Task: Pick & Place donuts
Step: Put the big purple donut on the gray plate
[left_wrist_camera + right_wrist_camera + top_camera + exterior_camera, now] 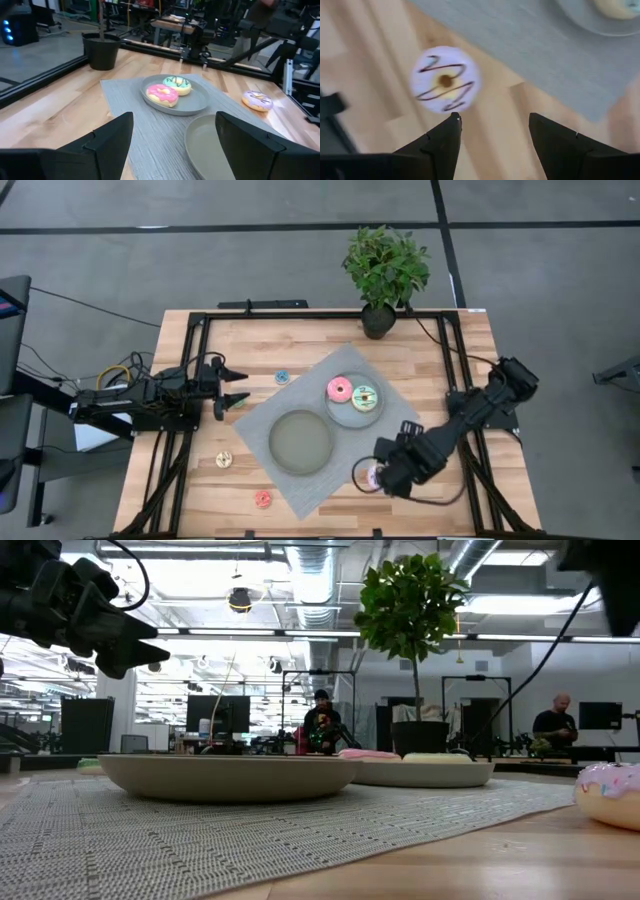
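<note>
The purple-white donut (pixel 374 475) lies flat on the wood by the mat's right near edge, also in the right wrist view (pixel 445 80) and the low view (pixel 610 792). My right gripper (pixel 386 476) (pixel 494 125) hovers open well above and to one side of it, touching nothing. The pink donut (pixel 339 389) (pixel 161 94) and the yellow-green donut (pixel 364 397) (pixel 177 85) lie on the far grey plate (pixel 352 418). Tiny donuts lie on the wood: blue (pixel 282 377), green (pixel 238 404), yellow (pixel 224 460), red (pixel 263 499). My left gripper (pixel 236 385) (pixel 172 137) waits open at the table's left, above the green one.
A grey woven mat (pixel 290 490) lies at an angle in the table's middle and bears both plates; the near plate (pixel 300 442) holds nothing. A potted plant (pixel 384 275) stands at the far edge. Black frame rails (pixel 190 360) run along the table's sides. People show in the room beyond.
</note>
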`<state>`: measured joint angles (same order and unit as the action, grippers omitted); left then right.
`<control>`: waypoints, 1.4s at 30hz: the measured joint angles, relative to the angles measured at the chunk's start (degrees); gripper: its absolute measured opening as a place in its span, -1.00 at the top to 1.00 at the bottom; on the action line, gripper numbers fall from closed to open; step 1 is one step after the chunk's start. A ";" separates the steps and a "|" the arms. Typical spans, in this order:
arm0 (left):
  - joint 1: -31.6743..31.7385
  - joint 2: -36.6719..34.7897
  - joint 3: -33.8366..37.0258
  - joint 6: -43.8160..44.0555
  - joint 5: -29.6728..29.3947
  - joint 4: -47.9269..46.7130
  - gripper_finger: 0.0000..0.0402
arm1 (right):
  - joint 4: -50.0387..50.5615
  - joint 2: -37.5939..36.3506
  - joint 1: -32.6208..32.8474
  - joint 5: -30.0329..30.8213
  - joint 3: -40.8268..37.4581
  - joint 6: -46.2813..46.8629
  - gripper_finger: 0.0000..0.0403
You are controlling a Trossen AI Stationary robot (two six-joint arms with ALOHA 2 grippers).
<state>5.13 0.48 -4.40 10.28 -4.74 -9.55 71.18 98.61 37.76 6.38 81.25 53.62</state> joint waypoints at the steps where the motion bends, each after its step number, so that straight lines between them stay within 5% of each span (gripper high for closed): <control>1: 0.00 -0.01 0.00 0.00 0.48 -0.02 -0.38 | -0.66 0.00 0.67 0.01 0.00 0.77 -0.11; 8: 0.00 0.00 0.00 -0.57 5.46 -0.06 -0.38 | -5.22 0.05 2.75 3.05 -2.07 5.26 -0.11; 42: 0.00 -0.01 0.00 0.02 5.53 -0.01 -0.38 | -24.82 0.11 -0.81 -1.76 -16.76 6.12 -0.11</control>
<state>5.13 0.47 -4.40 10.31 0.80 -9.56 46.37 98.72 36.95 4.62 64.49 59.75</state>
